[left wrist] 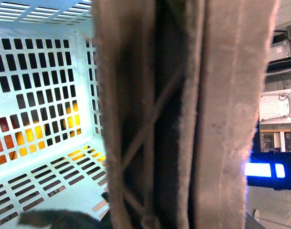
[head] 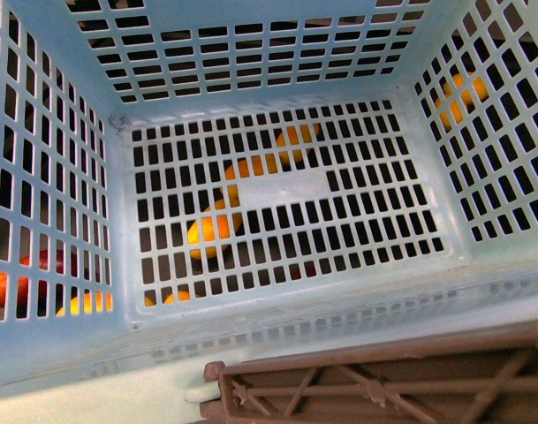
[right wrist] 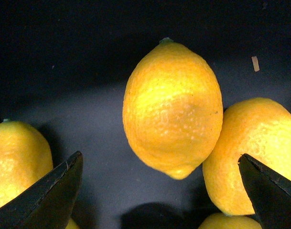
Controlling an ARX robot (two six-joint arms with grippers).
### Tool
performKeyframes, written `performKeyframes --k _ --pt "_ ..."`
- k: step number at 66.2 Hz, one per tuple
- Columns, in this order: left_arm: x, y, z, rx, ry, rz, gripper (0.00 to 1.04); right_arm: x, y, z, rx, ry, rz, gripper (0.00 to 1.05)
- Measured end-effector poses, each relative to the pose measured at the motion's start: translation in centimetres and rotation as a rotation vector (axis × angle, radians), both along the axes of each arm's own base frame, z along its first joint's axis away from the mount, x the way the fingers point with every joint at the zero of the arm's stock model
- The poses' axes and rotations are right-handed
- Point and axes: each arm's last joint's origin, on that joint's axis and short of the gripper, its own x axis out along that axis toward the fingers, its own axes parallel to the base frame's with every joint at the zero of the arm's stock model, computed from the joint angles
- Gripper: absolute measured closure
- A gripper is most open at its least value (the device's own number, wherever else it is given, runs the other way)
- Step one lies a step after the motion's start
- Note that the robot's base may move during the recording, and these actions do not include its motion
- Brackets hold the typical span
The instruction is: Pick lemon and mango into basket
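Where visible — dark surface (right wrist: 64, 67) beneath lemon (right wrist: 173, 109)

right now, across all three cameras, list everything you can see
basket: one, light teal, slotted, fills front view, nothing inside
handle: one, brown, at basket's near rim, close to left wrist camera
lemon: one whole, yellow, dark surface, centre of right wrist view
other lemons: four partly seen, yellow, around it
fruit outside basket: count unclear, orange-yellow and red, seen through its slots
blue light: one, background of left wrist view
right gripper: black fingers, open, not touching lemon
left gripper: cannot make out, handle blocks its view
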Motion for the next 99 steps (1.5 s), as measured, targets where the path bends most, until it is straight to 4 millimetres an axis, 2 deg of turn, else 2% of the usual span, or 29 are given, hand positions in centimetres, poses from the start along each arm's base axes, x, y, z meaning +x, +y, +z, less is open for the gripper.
performKeyframes --k 24,47,83,86,99 --pt "0.0 0.0 0.0 0.000 0.000 0.000 0.90 2.2 -0.4 -0.9 0.011 0.020 -0.018 0.09" --pt "0.0 0.0 0.0 0.000 0.000 0.000 0.90 2.2 -0.8 -2.4 0.014 0.067 -0.042 0.09" --pt "0.0 0.0 0.0 0.000 0.000 0.000 0.90 3.0 -1.4 -3.4 0.033 0.074 -0.084 0.09" --pt "0.0 0.0 0.0 0.000 0.000 0.000 0.90 3.1 -1.5 -3.4 0.036 0.073 -0.089 0.12" --pt "0.0 0.0 0.0 0.000 0.000 0.000 0.90 3.3 -1.6 -3.5 0.040 0.073 -0.098 0.35"
